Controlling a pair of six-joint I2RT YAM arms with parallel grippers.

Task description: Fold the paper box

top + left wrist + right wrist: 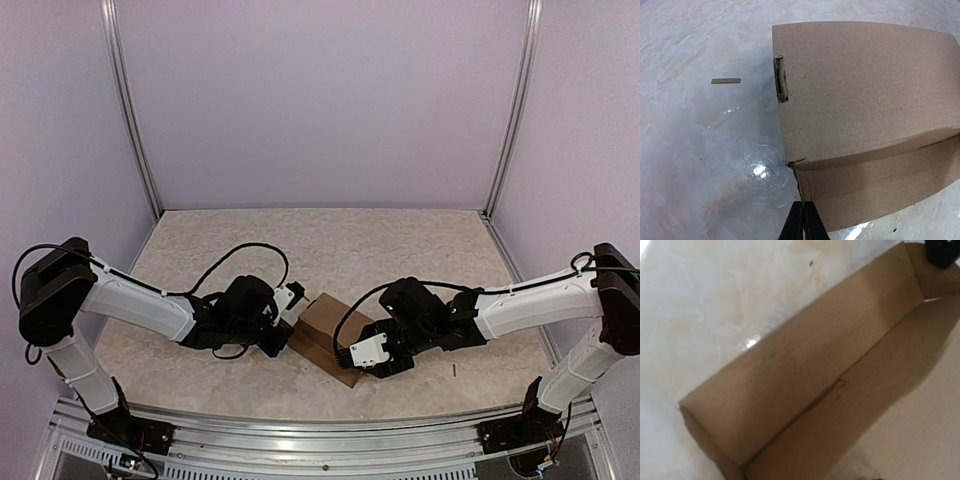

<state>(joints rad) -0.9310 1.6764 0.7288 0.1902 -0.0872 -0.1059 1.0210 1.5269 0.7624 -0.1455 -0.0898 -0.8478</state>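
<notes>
Marbled table bears the paper box; nearby, perhaps a cardboard sliver.

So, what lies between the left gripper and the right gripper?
The paper box lies between the left gripper and the right gripper; the top view shows it.

A small brown strip lies flat on the pale marbled table, enclosed by lavender walls.
</notes>
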